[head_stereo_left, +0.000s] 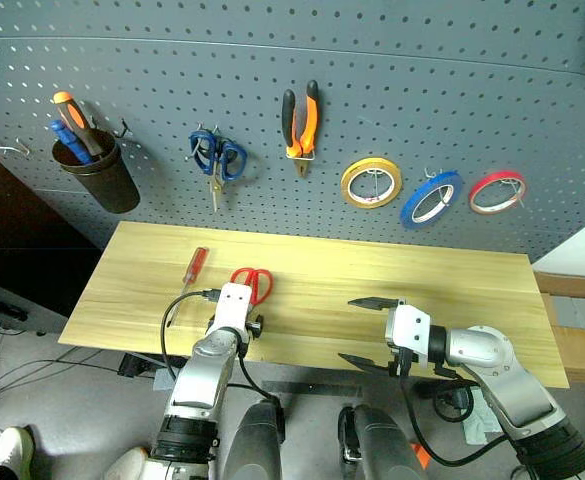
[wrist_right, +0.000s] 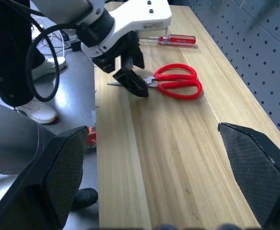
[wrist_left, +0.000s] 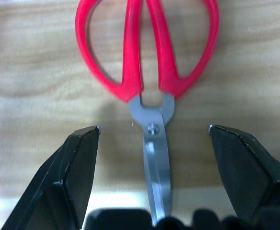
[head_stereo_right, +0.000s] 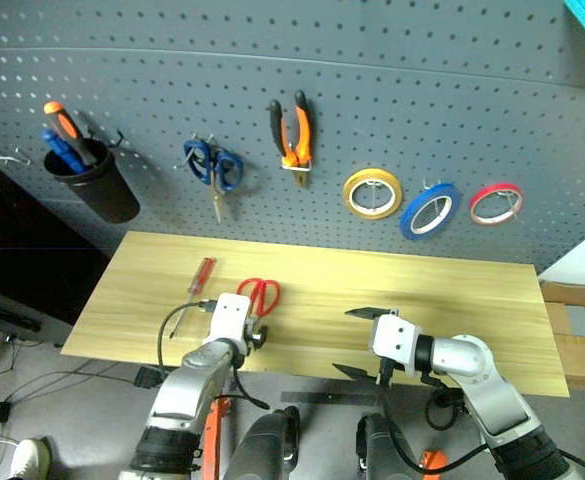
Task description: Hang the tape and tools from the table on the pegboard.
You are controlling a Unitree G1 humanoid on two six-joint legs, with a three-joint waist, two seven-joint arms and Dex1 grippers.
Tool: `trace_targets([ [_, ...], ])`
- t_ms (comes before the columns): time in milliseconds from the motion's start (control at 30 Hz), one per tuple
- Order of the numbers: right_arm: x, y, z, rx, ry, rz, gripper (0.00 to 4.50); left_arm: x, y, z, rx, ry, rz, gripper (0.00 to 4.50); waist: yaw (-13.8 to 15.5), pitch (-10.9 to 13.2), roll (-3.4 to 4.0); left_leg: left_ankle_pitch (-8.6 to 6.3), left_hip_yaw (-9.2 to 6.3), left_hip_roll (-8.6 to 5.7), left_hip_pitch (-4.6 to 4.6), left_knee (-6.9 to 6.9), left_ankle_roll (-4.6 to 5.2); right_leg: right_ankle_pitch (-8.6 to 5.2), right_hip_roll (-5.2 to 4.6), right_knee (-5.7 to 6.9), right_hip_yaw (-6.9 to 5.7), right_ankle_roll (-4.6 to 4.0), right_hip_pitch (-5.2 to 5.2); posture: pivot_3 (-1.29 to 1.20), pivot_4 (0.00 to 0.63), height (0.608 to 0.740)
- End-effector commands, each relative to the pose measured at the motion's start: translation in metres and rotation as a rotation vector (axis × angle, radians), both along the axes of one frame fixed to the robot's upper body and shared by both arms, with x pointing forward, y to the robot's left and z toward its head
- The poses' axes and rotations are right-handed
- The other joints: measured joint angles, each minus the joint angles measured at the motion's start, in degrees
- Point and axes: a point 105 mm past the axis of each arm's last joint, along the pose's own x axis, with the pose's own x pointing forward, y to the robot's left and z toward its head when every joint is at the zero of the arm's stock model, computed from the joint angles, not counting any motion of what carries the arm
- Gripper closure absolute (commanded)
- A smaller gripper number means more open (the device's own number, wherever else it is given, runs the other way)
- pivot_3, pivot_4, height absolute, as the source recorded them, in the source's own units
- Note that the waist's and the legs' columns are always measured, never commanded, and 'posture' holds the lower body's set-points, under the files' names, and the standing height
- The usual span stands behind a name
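Underneath, scissor blades (wrist_left: pixel 157 167) between fingers (wrist_left: pixel 68 177).

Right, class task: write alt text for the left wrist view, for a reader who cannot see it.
Red-handled steel scissors lie flat on the light yellowish wooden table, blades pointing toward the camera. The left end effector is open, its two black fingers standing on either side of the blades without touching them.
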Motion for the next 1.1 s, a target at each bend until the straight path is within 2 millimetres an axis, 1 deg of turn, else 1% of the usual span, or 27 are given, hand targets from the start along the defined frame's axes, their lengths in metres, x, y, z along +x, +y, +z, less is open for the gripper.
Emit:
trace_targets([
  [33, -0.004, 0.005, 0.008, 0.016, -0.024, 0.025, 0.00, -0.004, 0.002, -0.022, -0.024, 0.097, -0.003, 0.61, 0.03, 0.00, 0.00, 0.00, -0.01, 0.00, 0.00, 0.00, 0.00, 0.00, 0.00, 0.00, 0.00, 0.00, 0.01, 0.06, 0.304, 0.740],
  [100, -0.004, 0.005, 0.009, 0.017, -0.024, 0.023, 0.00, -0.001, 0.003, -0.021, -0.026, 0.098, -0.001, 0.61, 0.02, 0.00, 0.00, 0.00, 0.00, 0.00, 0.00, 0.00, 0.00, 0.00, 0.00, 0.00, 0.00, 0.00, 0.01, 0.06, 0.304, 0.740],
  [200, -0.004, 0.005, 0.010, 0.018, -0.025, 0.022, 0.00, -0.002, 0.004, -0.021, -0.054, 0.107, 0.019, 0.61, 0.01, 0.01, 0.01, 0.00, 0.01, 0.00, 0.00, -0.01, 0.00, 0.00, 0.00, -0.01, 0.00, 0.00, 0.01, 0.06, 0.307, 0.740],
  [267, -0.003, 0.005, 0.010, 0.017, -0.026, 0.021, 0.00, -0.005, 0.004, -0.024, -0.075, 0.126, 0.038, 0.61, 0.01, 0.01, 0.01, 0.00, 0.00, 0.01, 0.00, -0.02, 0.00, 0.00, 0.00, -0.01, 0.00, 0.00, 0.01, 0.06, 0.307, 0.740],
  [367, -0.003, 0.005, 0.011, 0.018, -0.027, 0.018, 0.00, -0.014, 0.005, -0.029, -0.128, 0.166, 0.082, 0.61, -0.01, 0.01, 0.00, 0.00, 0.00, 0.01, 0.00, -0.01, 0.00, 0.00, -0.01, -0.02, 0.00, 0.00, 0.01, 0.06, 0.309, 0.740],
  [500, -0.003, 0.005, 0.010, 0.018, -0.024, 0.017, 0.00, -0.023, 0.006, -0.031, -0.126, 0.184, 0.080, 0.61, -0.13, 0.03, 0.02, -0.01, 0.02, 0.01, 0.02, -0.06, 0.00, 0.00, 0.00, -0.04, 0.03, 0.00, 0.01, 0.06, 0.309, 0.740],
  [667, -0.001, 0.005, 0.011, 0.021, -0.023, 0.014, 0.00, -0.024, 0.006, -0.030, -0.119, 0.189, 0.073, 0.61, -0.08, 0.06, 0.06, -0.01, 0.02, 0.01, 0.03, -0.06, 0.00, 0.00, 0.00, -0.05, 0.03, 0.00, 0.01, 0.06, 0.309, 0.740],
  [767, -0.001, 0.004, 0.011, 0.022, -0.023, 0.012, 0.00, -0.022, 0.007, -0.029, -0.116, 0.182, 0.074, 1.17, -0.08, 0.09, 0.10, -0.01, 0.02, 0.01, 0.03, -0.07, 0.00, 0.00, 0.00, -0.05, 0.03, 0.00, 0.01, 0.06, 0.309, 0.740],
  [900, 0.001, 0.003, 0.011, 0.019, -0.023, 0.006, 0.00, -0.021, 0.010, -0.028, -0.111, 0.177, 0.076, 2.55, -0.06, 0.13, 0.13, -0.01, 0.02, 0.01, 0.03, -0.08, 0.00, 0.00, -0.01, -0.07, 0.03, 0.00, 0.00, 0.06, 0.309, 0.740],
  [933, 0.001, 0.002, 0.010, 0.018, -0.023, 0.004, 0.00, -0.021, 0.011, -0.028, -0.110, 0.177, 0.077, 2.83, -0.06, 0.14, 0.13, -0.01, 0.02, 0.01, 0.03, -0.08, 0.00, 0.00, -0.01, -0.08, 0.03, 0.00, 0.00, 0.06, 0.310, 0.740],
  [1000, 0.001, 0.002, 0.010, 0.019, -0.023, 0.003, 0.00, -0.021, 0.011, -0.028, -0.108, 0.177, 0.079, 3.59, -0.06, 0.18, 0.12, -0.01, 0.02, 0.01, 0.03, -0.08, 0.00, 0.00, -0.01, -0.08, 0.03, 0.00, 0.00, 0.06, 0.310, 0.740],
  [1067, 0.001, 0.003, 0.010, 0.020, -0.022, 0.003, 0.00, -0.022, 0.012, -0.027, -0.107, 0.177, 0.080, 4.23, -0.06, 0.22, 0.10, -0.01, 0.02, 0.01, 0.03, -0.08, 0.00, 0.00, -0.01, -0.08, 0.03, 0.00, 0.00, 0.06, 0.310, 0.740],
  [1100, 0.001, 0.003, 0.010, 0.021, -0.022, 0.004, 0.00, -0.022, 0.012, -0.027, -0.107, 0.176, 0.081, 4.27, -0.06, 0.25, 0.11, -0.01, 0.01, 0.01, 0.03, -0.09, 0.00, 0.00, -0.01, -0.08, 0.03, 0.00, 0.00, 0.06, 0.310, 0.740],
])
